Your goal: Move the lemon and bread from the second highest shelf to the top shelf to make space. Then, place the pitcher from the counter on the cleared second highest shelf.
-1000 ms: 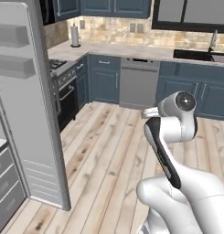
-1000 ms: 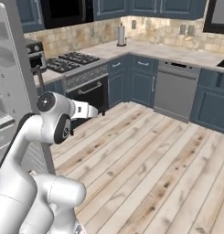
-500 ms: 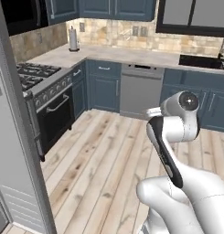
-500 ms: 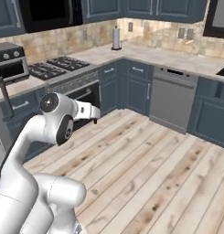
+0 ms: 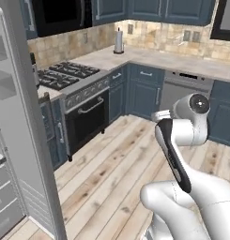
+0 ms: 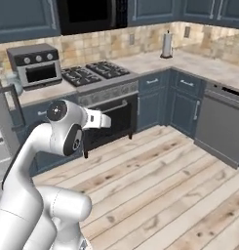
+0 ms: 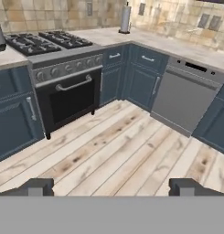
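Floorboards (image 7: 113,151) of pale wood spread under the arm, bare between the cabinet runs. Dark blue cabinets (image 7: 131,77) wrap the corner, and the beige speckled table (image 5: 154,57) runs along their tops beneath a tan tiled backsplash. At the left of the left base view stands the grey open fridge door (image 5: 27,140), seen edge-on (the shelves inside can partly be made out). Next in size come the black oven (image 7: 70,98) with its gas hob, the steel dishwasher (image 7: 184,98), and a toaster oven (image 6: 35,66) on the table. A paper towel roll (image 5: 118,41) stands upright near the corner. The hand (image 7: 111,187) hangs above the floor, fingers spread wide, holding nothing.
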{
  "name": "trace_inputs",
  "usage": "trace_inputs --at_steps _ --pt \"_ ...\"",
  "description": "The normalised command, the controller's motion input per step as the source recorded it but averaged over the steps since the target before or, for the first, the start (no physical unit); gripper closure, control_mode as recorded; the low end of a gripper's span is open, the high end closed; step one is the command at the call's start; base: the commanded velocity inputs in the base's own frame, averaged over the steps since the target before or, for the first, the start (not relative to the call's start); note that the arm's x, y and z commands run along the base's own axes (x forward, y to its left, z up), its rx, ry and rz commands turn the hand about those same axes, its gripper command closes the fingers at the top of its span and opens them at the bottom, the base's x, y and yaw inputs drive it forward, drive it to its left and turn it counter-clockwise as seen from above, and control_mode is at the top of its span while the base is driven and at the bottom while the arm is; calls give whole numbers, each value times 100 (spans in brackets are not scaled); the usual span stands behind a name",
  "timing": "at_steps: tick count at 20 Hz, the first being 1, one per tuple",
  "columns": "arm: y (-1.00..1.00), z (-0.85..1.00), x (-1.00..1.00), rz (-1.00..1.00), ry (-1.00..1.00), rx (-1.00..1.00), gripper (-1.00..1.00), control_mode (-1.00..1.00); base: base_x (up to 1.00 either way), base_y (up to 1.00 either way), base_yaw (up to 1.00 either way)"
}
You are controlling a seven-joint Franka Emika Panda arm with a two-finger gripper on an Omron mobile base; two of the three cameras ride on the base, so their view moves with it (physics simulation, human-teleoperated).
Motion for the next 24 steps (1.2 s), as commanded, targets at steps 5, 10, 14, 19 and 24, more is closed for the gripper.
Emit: trace_inputs --at_steps 5,10,14,19,24 --pt "0 0 0 0 0 0 -100 100 59 -33 50" --pt "0 0 0 0 0 0 -100 100 60 -44 48" --pt "0 0 0 0 0 0 -100 100 63 -46 47" --pt "0 0 0 0 0 0 -100 100 76 -45 50" --pt "0 0 0 0 0 0 -100 100 84 -37 47"
